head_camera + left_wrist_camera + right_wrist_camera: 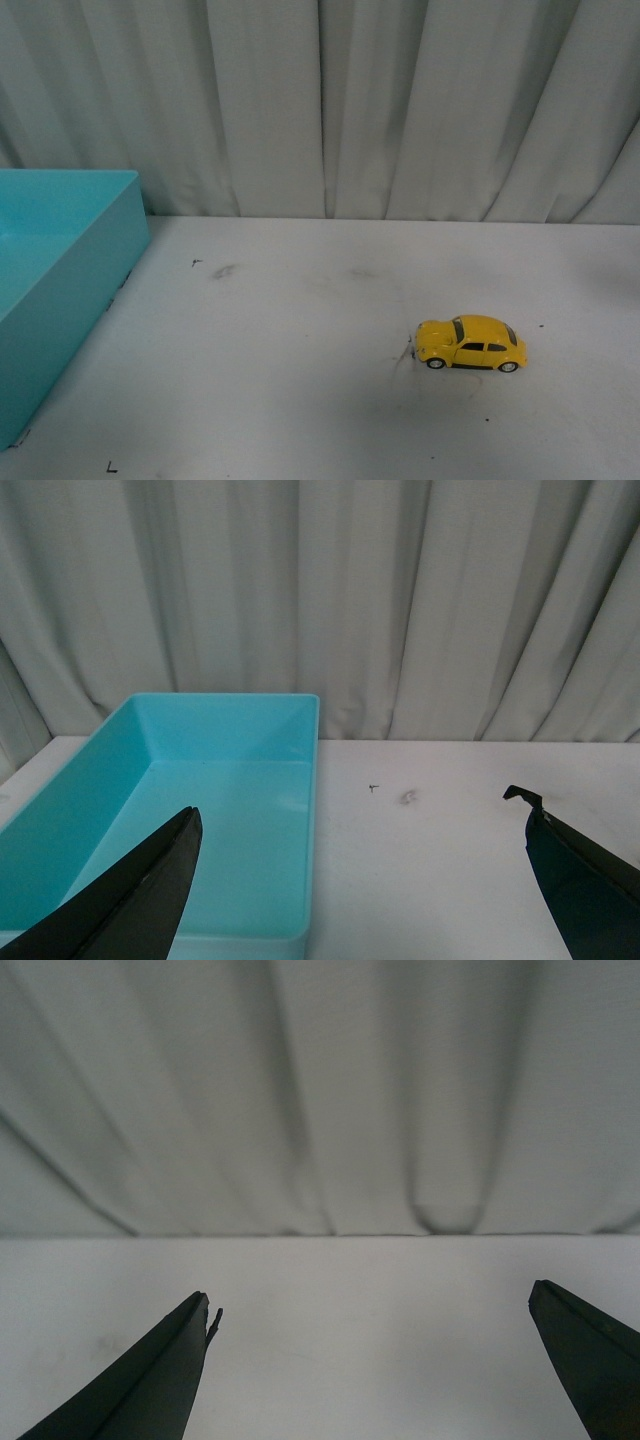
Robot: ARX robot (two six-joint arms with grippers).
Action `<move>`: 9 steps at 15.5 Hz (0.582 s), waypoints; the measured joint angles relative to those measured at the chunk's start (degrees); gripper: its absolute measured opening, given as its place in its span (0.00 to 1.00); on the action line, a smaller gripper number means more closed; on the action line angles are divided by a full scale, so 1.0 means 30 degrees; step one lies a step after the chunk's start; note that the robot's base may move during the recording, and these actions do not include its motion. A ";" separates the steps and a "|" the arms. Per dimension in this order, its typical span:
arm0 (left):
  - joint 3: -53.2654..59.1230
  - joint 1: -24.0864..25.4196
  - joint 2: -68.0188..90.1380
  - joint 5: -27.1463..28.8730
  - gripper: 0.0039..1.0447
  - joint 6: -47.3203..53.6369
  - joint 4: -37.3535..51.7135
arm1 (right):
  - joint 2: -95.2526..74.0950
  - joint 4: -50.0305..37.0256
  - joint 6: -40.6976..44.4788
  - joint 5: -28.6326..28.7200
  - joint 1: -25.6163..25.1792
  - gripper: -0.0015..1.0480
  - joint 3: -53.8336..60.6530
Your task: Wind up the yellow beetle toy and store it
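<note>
Work surface and surroundings
An open turquoise box [75, 290] sits at the left edge of the white table [280, 400]. A pale pleated curtain [400, 100] hangs behind. A grey smudge [223, 271] marks the tabletop.

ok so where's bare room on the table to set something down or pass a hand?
Biggest bare patch: table between bin and car, from curtain to near edge. Smaller strips lie behind and right of the car. The bin's inside is bare too. Nothing is crowded; only the car's own spot is taken.
</note>
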State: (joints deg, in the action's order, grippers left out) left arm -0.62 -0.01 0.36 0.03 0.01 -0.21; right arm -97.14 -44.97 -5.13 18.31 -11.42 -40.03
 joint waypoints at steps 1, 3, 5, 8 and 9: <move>0.0000 0.0000 0.0000 0.0000 0.94 0.0000 0.0000 | -0.1770 0.0678 0.1319 0.0969 0.0860 0.94 -0.1428; 0.0000 0.0000 0.0000 0.0000 0.94 0.0000 0.0000 | -0.4269 0.1443 0.4299 0.3920 0.2178 0.94 -0.3832; 0.0000 0.0000 0.0000 0.0000 0.94 0.0000 -0.0007 | -0.5282 0.3359 0.7934 0.6878 0.2739 0.94 -0.5151; 0.0000 0.0000 0.0000 0.0007 0.94 0.0000 0.0000 | -0.5734 0.9326 1.4571 1.0171 0.3060 0.94 -0.6360; 0.0000 0.0000 0.0000 0.0000 0.94 0.0000 0.0000 | -0.6076 1.2007 1.7296 1.0265 0.3198 0.94 -0.7023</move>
State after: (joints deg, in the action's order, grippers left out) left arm -0.62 -0.01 0.36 0.03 0.01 -0.21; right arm -115.37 -8.95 46.76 49.10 -1.83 -61.10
